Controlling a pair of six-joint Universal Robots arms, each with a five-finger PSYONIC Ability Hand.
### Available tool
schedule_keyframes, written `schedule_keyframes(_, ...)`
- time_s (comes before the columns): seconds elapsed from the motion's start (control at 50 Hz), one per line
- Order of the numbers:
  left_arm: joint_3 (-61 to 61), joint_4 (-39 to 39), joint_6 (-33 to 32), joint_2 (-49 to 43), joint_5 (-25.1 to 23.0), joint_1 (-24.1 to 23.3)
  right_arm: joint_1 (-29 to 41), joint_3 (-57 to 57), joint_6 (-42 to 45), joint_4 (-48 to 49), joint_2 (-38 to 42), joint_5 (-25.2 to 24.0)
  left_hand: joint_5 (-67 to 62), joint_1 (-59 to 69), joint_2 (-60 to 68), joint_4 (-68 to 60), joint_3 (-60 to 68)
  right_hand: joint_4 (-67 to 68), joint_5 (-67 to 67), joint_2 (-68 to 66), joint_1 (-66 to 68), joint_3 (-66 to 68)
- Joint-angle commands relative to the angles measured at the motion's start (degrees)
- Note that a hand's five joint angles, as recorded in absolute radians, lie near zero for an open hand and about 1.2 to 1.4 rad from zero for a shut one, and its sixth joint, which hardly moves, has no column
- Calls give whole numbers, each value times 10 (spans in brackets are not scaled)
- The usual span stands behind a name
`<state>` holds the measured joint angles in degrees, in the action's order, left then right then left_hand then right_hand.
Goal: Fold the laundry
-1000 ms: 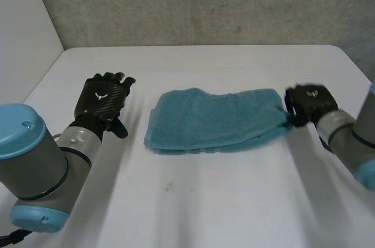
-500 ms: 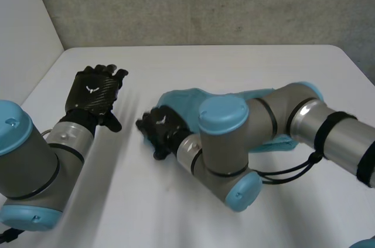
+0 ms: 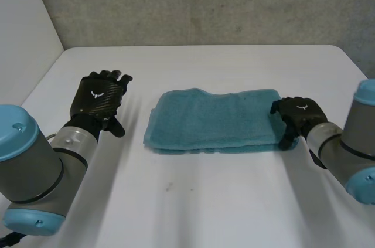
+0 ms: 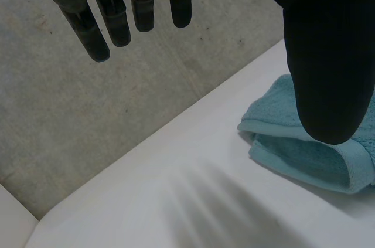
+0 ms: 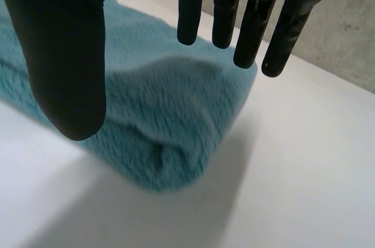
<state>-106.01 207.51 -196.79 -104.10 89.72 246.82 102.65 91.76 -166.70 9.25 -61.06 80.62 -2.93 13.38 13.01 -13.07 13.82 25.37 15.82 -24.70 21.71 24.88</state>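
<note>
We see the folded blue towel (image 3: 211, 120) in the middle of the white table (image 3: 193, 201), its long axis running from side to side. Our right hand (image 3: 297, 118) is at its right end, fingers straight, perhaps just touching it. The left hand (image 3: 99, 100), fingers also straight, is well apart.

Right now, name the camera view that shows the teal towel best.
Head view: the whole folded towel lies on the table between the hands. The left wrist view shows one end beside the left hand; the right wrist view shows the other end under the right hand.
</note>
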Motion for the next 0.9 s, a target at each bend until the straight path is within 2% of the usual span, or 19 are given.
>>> schedule_keyframes(0.02, -1, 1, 0, -6, 0, -2, -20, 33, 11, 56, 4, -28, 4, -8, -4, 5, -12, 106, 102, -113, 143, 111)
schedule_keyframes(0.16, -2, 1, 0, -8, 1, -5, -20, 30, 13, 64, 16, -27, 4, -8, -4, 5, -12, 207, 202, -214, 243, 212)
schedule_keyframes(0.2, -2, 1, 0, -8, 1, -5, -20, 31, 13, 70, 22, -26, 4, -8, -4, 5, -12, 321, 316, -328, 357, 326)
schedule_keyframes(0.22, -2, 1, 0, -8, 1, -5, -21, 31, 13, 77, 25, -23, 4, -8, -4, 5, -12, 461, 457, -468, 498, 466)
schedule_keyframes(0.24, -3, 1, 0, -8, 1, -5, -21, 31, 15, 82, 26, -18, 5, -10, -6, 7, -14, 545, 541, -552, 582, 550)
schedule_keyframes(0.34, -4, 2, 0, -7, 1, -5, -23, 24, 48, 109, 15, -6, 4, -8, -4, 5, -12, 546, 542, -553, 583, 551)
schedule_keyframes(0.46, -4, 0, 0, -2, 1, -5, -3, -32, 136, 103, 4, 15, 5, -10, -6, 7, -14, 546, 542, -553, 583, 551)
schedule_keyframes(0.5, -4, 0, 0, -1, 1, -5, 87, -97, 173, 75, 9, 30, 5, -10, -6, 7, -14, 546, 542, -553, 583, 551)
schedule_keyframes(0.52, -3, 0, 0, 0, 2, -5, 88, -98, 173, 74, 9, 30, 5, -10, -6, 7, -14, 546, 542, -553, 583, 551)
schedule_keyframes(0.54, -2, 0, 0, 0, 1, -5, 141, -144, 178, 56, 17, 32, 5, -10, -6, 7, -14, 546, 542, -553, 583, 551)
schedule_keyframes(0.56, -2, 0, 0, 0, 1, -5, 142, -144, 178, 56, 17, 32, 5, -10, -6, 7, -14, 546, 542, -553, 583, 551)
schedule_keyframes(0.6, 1, 0, 0, 2, 2, -4, 230, -226, 184, 23, 78, 27, 7, -11, -8, 8, -16, 546, 542, -553, 583, 551)
schedule_keyframes(0.62, 5, -1, 0, 3, 2, -3, 230, -227, 184, 23, 78, 27, 7, -11, -8, 8, -16, 546, 542, -553, 583, 551)
schedule_keyframes(0.68, 7, 0, 0, 6, 2, 2, 312, -307, 184, -1, 170, 21, 7, -11, -8, 8, -16, 546, 542, -553, 583, 551)
schedule_keyframes(0.74, 13, 0, 0, 7, 2, 3, 364, -316, 192, -5, 206, 2, 7, -11, -8, 8, -16, 546, 542, -553, 583, 551)
schedule_keyframes(0.8, 25, 0, 1, 7, 2, 5, 380, -311, 204, 0, 219, -9, 7, -11, -8, 8, -16, 546, 542, -553, 583, 551)
schedule_keyframes(0.82, 33, 0, 2, 7, 1, 6, 388, -309, 222, -2, 225, -6, 7, -11, -8, 8, -16, 542, 537, -549, 579, 547)
schedule_keyframes(0.88, 47, -1, 4, 6, 1, 6, 381, -304, 222, 1, 211, 16, 7, -11, -8, 8, -16, 166, 162, -173, 203, 171)
schedule_keyframes(0.9, 60, -2, 6, 0, -2, 5, 375, -300, 213, 0, 190, 39, 7, -11, -8, 8, -16, 24, 19, -30, 60, 28)
